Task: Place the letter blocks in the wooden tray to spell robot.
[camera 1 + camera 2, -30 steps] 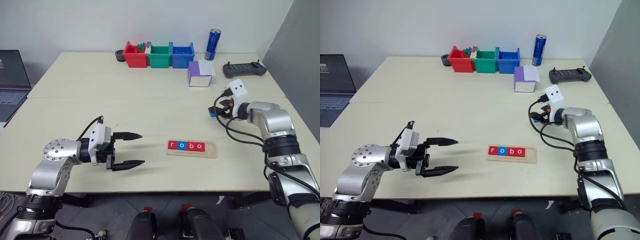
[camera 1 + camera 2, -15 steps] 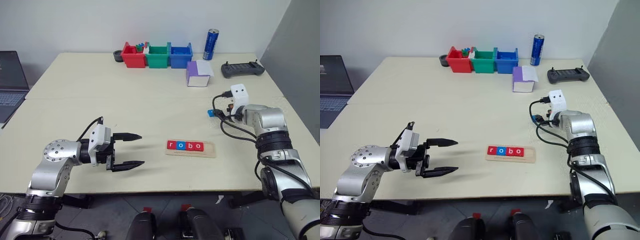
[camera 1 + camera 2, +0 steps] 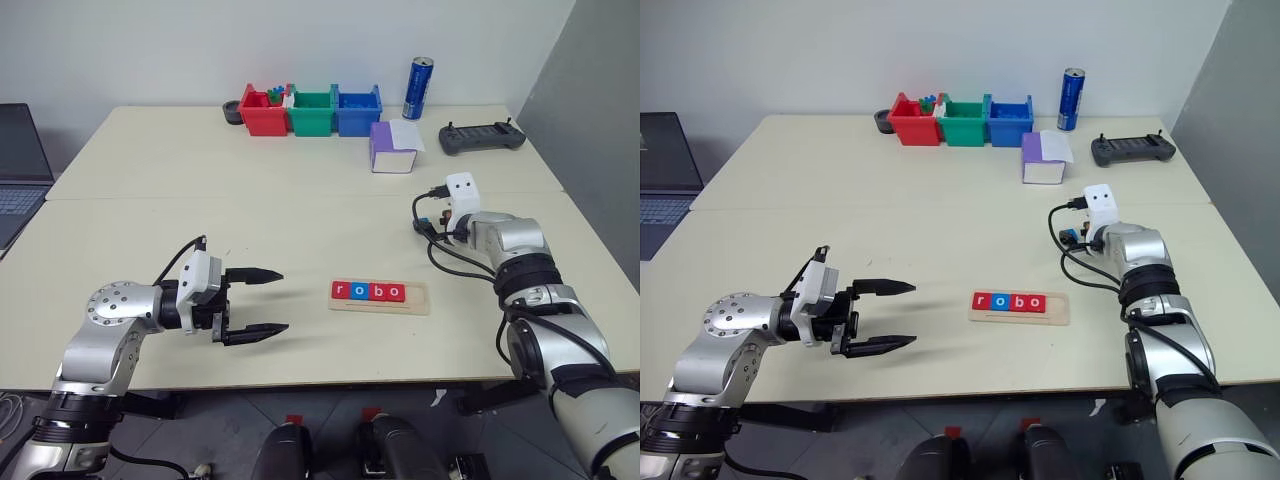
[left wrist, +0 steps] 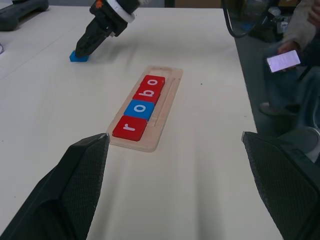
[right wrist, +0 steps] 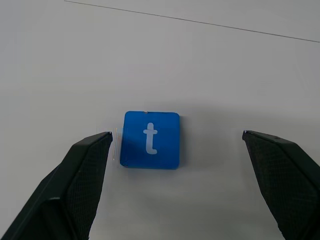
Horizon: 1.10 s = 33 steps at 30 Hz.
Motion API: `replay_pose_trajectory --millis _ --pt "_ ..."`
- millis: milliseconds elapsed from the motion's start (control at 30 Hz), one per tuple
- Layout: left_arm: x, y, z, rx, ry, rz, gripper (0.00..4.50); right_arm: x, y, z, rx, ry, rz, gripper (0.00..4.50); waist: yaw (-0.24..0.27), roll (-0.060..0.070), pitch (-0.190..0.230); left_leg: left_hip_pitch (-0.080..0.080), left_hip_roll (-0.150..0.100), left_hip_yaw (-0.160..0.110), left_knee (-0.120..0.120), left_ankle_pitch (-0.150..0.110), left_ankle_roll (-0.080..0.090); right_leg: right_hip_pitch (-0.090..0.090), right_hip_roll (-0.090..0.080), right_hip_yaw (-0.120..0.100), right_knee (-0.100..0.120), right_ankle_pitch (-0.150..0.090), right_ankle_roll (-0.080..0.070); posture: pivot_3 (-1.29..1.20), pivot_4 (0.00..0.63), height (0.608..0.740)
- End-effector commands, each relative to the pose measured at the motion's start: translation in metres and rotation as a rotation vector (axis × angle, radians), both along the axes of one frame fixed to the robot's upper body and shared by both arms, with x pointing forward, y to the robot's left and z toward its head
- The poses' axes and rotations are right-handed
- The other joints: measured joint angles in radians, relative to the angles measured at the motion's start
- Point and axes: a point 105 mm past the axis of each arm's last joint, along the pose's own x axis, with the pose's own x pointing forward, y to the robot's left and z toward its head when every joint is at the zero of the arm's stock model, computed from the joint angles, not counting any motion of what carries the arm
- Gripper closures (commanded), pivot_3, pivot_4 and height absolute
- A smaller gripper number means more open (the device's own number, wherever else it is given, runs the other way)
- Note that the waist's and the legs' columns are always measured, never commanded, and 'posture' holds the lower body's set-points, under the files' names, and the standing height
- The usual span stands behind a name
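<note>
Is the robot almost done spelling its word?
Nearly. Four letter blocks, r, o, b, o, already sit in the wooden tray. The open right gripper is poised over the blue t block on the table. That block must be picked up and put in the tray's empty end.

Left arm (image 3: 105,335): silver-grey metal segments, a round joint cap ringed with small screws, a black wrist section. Left gripper (image 3: 262,302): white housing carrying 2 black tapered fingers (image 3: 255,273). Black cables loop along both wrists. Right arm (image 3: 525,275): silver-grey shells with black joint bands; a white box (image 3: 460,188) bearing 2 dark dots sits at its wrist.
</note>
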Motion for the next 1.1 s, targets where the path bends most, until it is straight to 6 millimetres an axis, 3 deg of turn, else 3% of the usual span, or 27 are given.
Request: replay_pose_trajectory --millis 33,200,233,300,533,700,833,933,1100 --pt "-0.001 0.001 0.011 -0.002 -0.051 -0.002 0.00 0.007 0.005 0.020 0.000 -0.064 0.004 0.06 0.000 0.000 0.000 0.000 0.000 0.000 0.000 0.000 0.000 0.000 0.000 0.000 0.000 0.000 0.000 0.00 0.150 0.740" --pt "-0.003 0.000 0.010 -0.003 -0.051 -0.002 0.00 0.007 0.008 0.009 -0.001 -0.049 -0.021 0.06 0.000 0.000 0.000 0.000 0.000 0.000 0.000 0.000 0.000 0.000 0.000 0.000 0.000 0.000 0.000 0.00 0.150 0.740" --pt "-0.003 0.000 0.010 -0.005 -0.051 0.000 0.00 0.007 0.007 0.007 0.000 -0.045 -0.029 0.22 -0.002 0.000 0.000 0.000 0.000 0.000 0.000 0.000 0.000 0.000 0.000 0.000 0.000 0.000 0.000 0.00 0.150 0.740" --pt "-0.004 0.001 0.010 -0.008 -0.048 0.004 0.00 0.005 0.005 0.003 -0.005 -0.039 -0.043 0.65 -0.001 0.000 0.000 0.000 0.000 0.000 0.000 0.000 0.000 0.000 0.000 0.000 0.000 0.000 0.000 0.00 0.150 0.740" --pt "-0.001 -0.001 0.009 -0.006 -0.044 -0.009 0.00 0.001 0.000 0.003 -0.021 -0.049 -0.057 3.04 0.000 0.000 0.000 0.000 0.000 0.000 0.000 0.000 0.000 0.000 0.000 0.000 0.000 0.000 0.000 0.00 0.150 0.740" --pt "0.001 -0.002 0.010 -0.007 -0.044 -0.019 0.00 -0.013 -0.017 0.023 -0.057 -0.088 -0.062 3.05 0.001 0.000 0.000 0.000 0.000 0.000 -0.001 0.000 0.000 0.000 0.000 0.000 0.000 0.000 0.000 0.00 0.150 0.740" --pt "0.000 -0.002 0.010 -0.008 -0.038 -0.024 0.00 -0.043 -0.048 0.030 -0.092 -0.082 -0.122 3.05 0.006 0.000 0.000 -0.002 0.000 -0.001 -0.001 0.000 0.000 -0.001 0.000 0.000 -0.002 0.000 0.000 0.00 0.150 0.740" --pt "0.001 -0.004 0.009 -0.012 -0.034 -0.028 0.00 -0.073 -0.064 0.026 -0.103 -0.045 -0.155 3.05 0.006 0.000 0.000 -0.001 0.000 -0.001 -0.001 0.000 0.000 -0.001 0.000 0.000 -0.002 0.000 0.000 0.00 0.150 0.740" --pt "0.005 -0.009 0.010 -0.018 -0.033 -0.042 0.00 -0.113 -0.062 0.014 -0.098 0.022 -0.124 3.05 0.000 0.000 0.000 -0.001 0.000 -0.001 -0.002 0.000 0.000 -0.001 0.000 -0.001 -0.002 0.000 0.000 0.00 0.150 0.740"
